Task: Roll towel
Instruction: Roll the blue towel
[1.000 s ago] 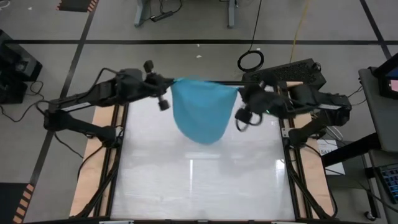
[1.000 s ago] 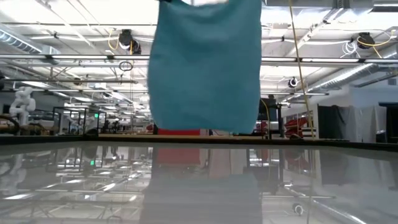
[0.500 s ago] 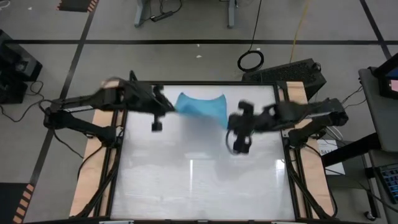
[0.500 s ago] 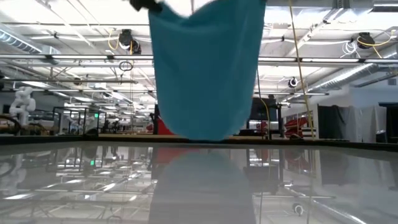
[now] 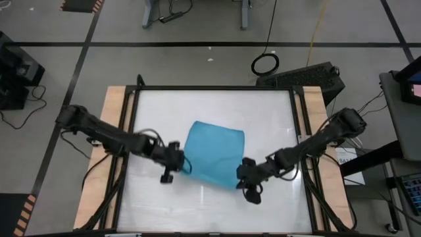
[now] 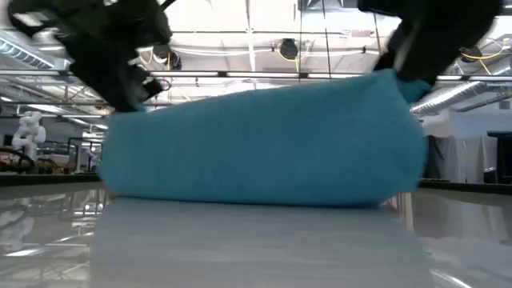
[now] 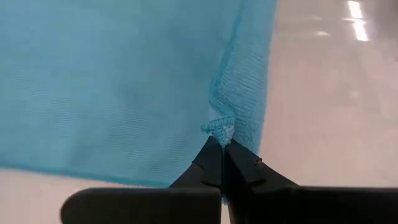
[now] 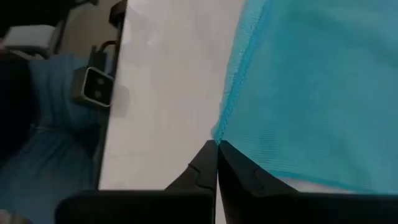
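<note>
Near edge of the plain white tabletop [image 5: 210,207]: bare, glossy, nothing resting there.

Just past that, mid-table: small turquoise-blue soft cloth towel [image 5: 214,153], plain, spread mostly flat, near edge taut and lifted at both near corners. From the low view, near edge held up nearly straight between the grippers, cloth dropping to the table along its whole width.

Left gripper [image 5: 179,162] at the towel's near-left corner, fingers pressed together, pinching the corner hem. Confirmed in left wrist view: tips [image 7: 222,144] closed on a bunched bit of hem, cloth [image 7: 112,81] stretching away over the table.

Right gripper [image 5: 242,169] at the near-right corner, likewise clamped tight on the cloth edge. Right wrist view: tips [image 8: 216,147] meeting right at the towel edge [image 8: 311,87], white table beside it.

Both dark arms reaching in low from the table's side rails, left from the left, right from the right, grippers about level with each other.

Far half of the table: bare white beyond the towel's far edge.

Beyond the table: grey floor with a black cable coil [image 5: 265,64].
</note>
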Tool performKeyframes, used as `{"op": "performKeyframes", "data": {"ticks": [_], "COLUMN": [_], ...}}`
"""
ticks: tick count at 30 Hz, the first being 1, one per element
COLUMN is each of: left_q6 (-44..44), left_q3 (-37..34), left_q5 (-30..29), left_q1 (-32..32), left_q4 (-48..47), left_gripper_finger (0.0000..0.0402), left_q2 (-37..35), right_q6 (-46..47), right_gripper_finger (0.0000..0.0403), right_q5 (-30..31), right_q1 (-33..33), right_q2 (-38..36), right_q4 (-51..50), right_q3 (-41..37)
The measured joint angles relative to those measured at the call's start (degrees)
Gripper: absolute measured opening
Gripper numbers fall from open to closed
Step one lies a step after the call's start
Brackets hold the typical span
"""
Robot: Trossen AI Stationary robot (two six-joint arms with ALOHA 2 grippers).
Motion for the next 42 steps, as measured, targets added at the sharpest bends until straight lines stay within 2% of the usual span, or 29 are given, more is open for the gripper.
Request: {"op": "performKeyframes", "data": {"ticks": [5, 9, 14, 17, 21, 24, 27, 34, 42], "left_q6": [-3.24, -2.72, 1.35, 3.66, 5.88, 7.26, 9.25, 14.88, 16.85], "left_q3": [-0.41, 1.60, 5.85, 8.46, 9.61, 9.69, 9.67, 9.73, 9.67], "left_q5": [0.42, -2.75, -9.92, -16.41, -26.72, -30.66, -31.17, -31.38, -27.09], "left_q1": [-6.22, -7.20, -5.30, -3.69, -0.69, 2.66, 6.43, 15.50, 23.21], "left_q4": [7.43, 8.00, 0.63, -3.73, -7.31, -6.84, -5.12, 6.23, 7.79], "left_gripper_finger": [0.0000, 0.0000, 0.0000, 0.0002, 0.0004, 0.0005, 0.0006, 0.0007, 0.0008], "left_q2": [5.59, 7.06, 6.21, 4.95, 2.76, 1.59, 1.69, 4.75, 11.40], "right_q6": [2.42, 2.01, 1.44, 1.13, 0.93, 1.75, 2.04, -1.96, -3.18], "right_gripper_finger": [0.0000, 0.0000, 0.0000, 0.0000, 0.0000, 0.0000, 0.0000, 0.0000, 0.0000], "right_q5": [0.33, 2.59, 4.50, 5.76, 11.62, 17.02, 20.01, 19.58, 19.30], "right_q1": [3.03, 2.82, 0.09, -1.64, -3.48, -5.30, -7.82, -16.04, -23.74], "right_q2": [2.23, 2.52, 1.39, -0.50, -4.73, -8.04, -10.35, -11.26, -10.72], "right_q4": [6.46, 7.19, 6.35, 3.64, -4.20, -10.45, -13.02, -14.29, -18.43], "right_q3": [-1.45, -1.05, -0.55, -0.53, -0.52, -0.51, -0.49, -0.51, -0.51]}}
